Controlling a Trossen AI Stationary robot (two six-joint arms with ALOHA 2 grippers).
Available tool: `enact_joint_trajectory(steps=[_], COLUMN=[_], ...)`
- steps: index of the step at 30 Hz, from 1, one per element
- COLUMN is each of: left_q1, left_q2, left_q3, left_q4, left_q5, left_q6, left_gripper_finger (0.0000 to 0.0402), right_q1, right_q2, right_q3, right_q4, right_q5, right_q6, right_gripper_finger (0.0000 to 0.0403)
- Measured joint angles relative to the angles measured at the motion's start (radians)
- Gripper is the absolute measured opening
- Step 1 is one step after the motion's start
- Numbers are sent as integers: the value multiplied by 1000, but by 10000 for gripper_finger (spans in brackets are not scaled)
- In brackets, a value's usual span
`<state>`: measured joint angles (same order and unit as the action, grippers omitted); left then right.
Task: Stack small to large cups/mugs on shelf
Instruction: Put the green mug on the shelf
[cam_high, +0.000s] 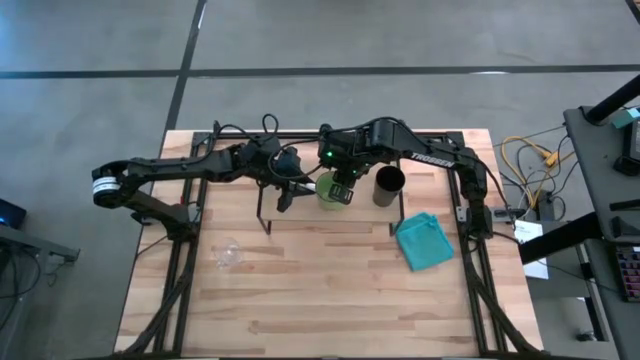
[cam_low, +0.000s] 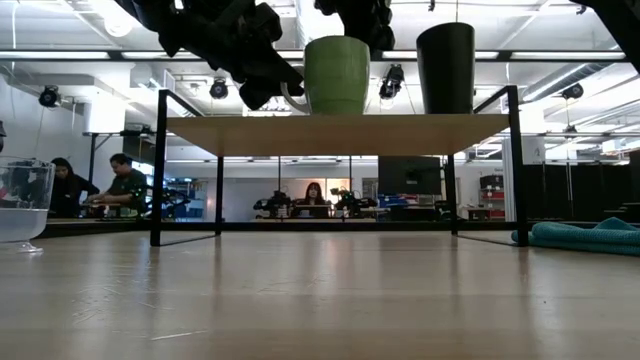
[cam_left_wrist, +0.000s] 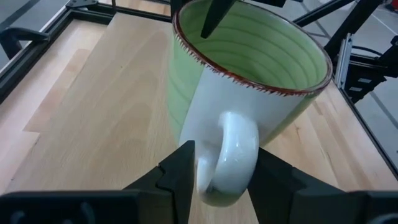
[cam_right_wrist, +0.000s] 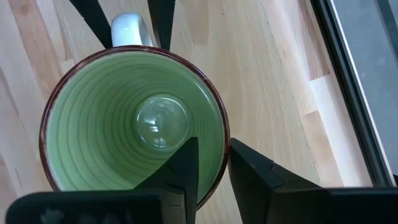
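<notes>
The light-green mug (cam_high: 326, 190) stands upright on the shelf (cam_low: 340, 135), near the middle of its wooden board. The black cup (cam_high: 389, 185) stands on the board just right of it (cam_low: 446, 68). The clear glass cup (cam_high: 228, 256) rests on the tabletop near the left edge (cam_low: 20, 205). My left gripper (cam_high: 288, 192) is at the mug's handle side and shut on it. My right gripper (cam_high: 343, 192) hangs over the mug's right rim, shut on it. My left gripper (cam_left_wrist: 227, 180) pinches the mug's white handle (cam_left_wrist: 230, 149) between its two fingers, one on each side of the loop. It comes nearly level from the table's left. The mug stays upright with its base on the shelf board. My right gripper (cam_right_wrist: 214, 168) comes from above, pointing down. One finger (cam_right_wrist: 186, 165) is inside the mug and the other (cam_right_wrist: 252, 177) outside. The rim and wall (cam_right_wrist: 222, 146), on the side away from the handle, run between them. The mug sits upright on the shelf.
A crumpled blue cloth (cam_high: 424, 241) lies on the table right of the shelf (cam_low: 585, 236). Black frame rails run along the table's edges (cam_high: 470, 215). People sit in the room beyond the far edge (cam_low: 125, 185). Bare tabletop stretches in front of the shelf.
</notes>
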<state>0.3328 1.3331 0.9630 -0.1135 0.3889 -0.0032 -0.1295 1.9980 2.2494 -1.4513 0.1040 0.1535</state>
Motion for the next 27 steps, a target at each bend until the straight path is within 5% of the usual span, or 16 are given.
enact_joint_trajectory(steps=[27], left_q1=[-1], left_q2=[-48], left_q3=[5], left_q4=[-2], left_q5=[4], left_q6=[0], left_gripper_finger=[117], right_q1=[-1], right_q2=[0], right_q3=[0], right_q4=[-1], right_q5=[2], right_q6=[-8], right_gripper_finger=[89])
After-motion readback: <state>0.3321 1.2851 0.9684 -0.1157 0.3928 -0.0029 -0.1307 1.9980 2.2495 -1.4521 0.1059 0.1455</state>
